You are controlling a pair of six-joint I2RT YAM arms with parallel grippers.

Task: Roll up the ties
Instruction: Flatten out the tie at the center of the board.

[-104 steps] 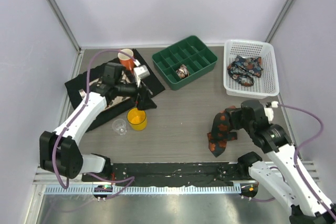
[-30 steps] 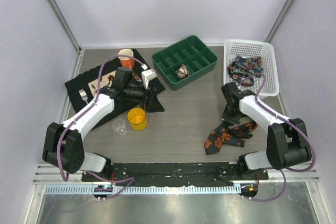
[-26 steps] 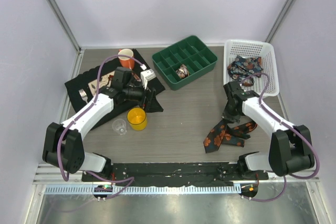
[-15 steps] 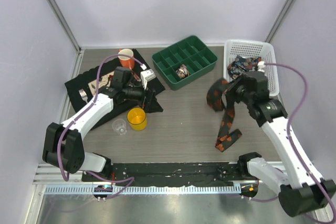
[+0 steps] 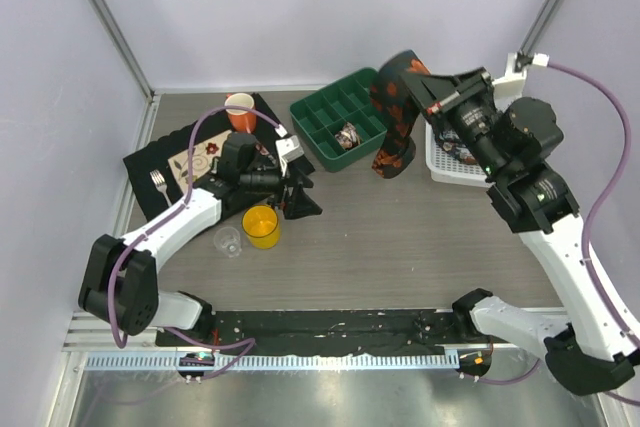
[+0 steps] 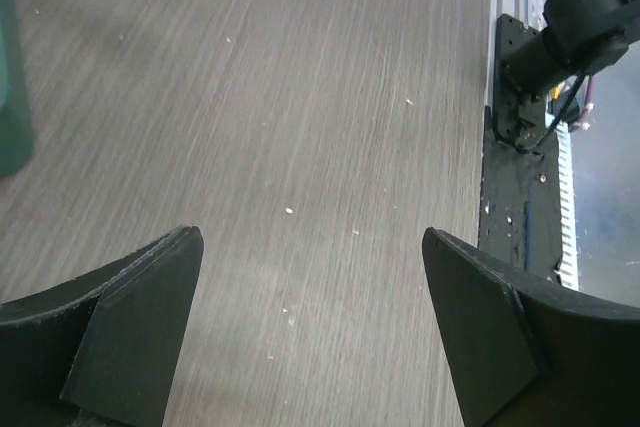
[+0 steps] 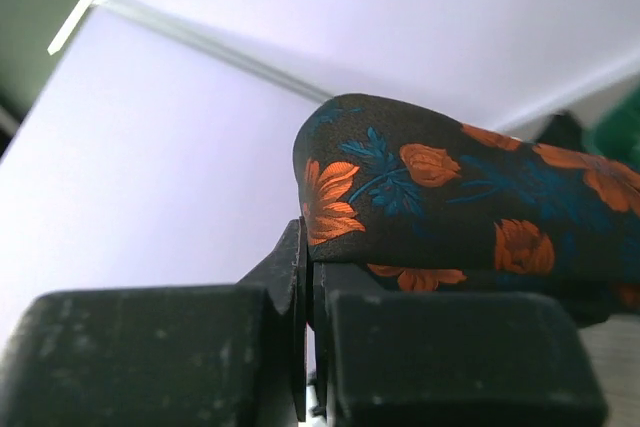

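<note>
My right gripper (image 5: pixel 415 87) is raised high over the table's back middle and shut on a dark tie with orange flowers (image 5: pixel 396 112). The tie hangs down from the gripper over the green tray (image 5: pixel 325 142); the right wrist view shows its folded end (image 7: pixel 440 192) pinched between the shut fingers (image 7: pixel 285 277). A coiled tie (image 5: pixel 348 134) lies in one tray compartment. More ties (image 5: pixel 462 147) lie in the white basket (image 5: pixel 440 169), mostly hidden by the arm. My left gripper (image 5: pixel 303 195) is open and empty, well above bare table (image 6: pixel 310 147) beside the black placemat (image 5: pixel 160 162).
A yellow cup (image 5: pixel 261 226) and a clear small cup (image 5: pixel 228 241) stand left of centre. An orange cup (image 5: pixel 240 110) and a fork (image 5: pixel 158 183) are on the placemat. The black front rail (image 5: pixel 330 325) shows in the left wrist view too (image 6: pixel 520 177).
My right arm has lifted the flowered tie off the table and swung it up and back, over the green tray. My left gripper has edged slightly to the right.
</note>
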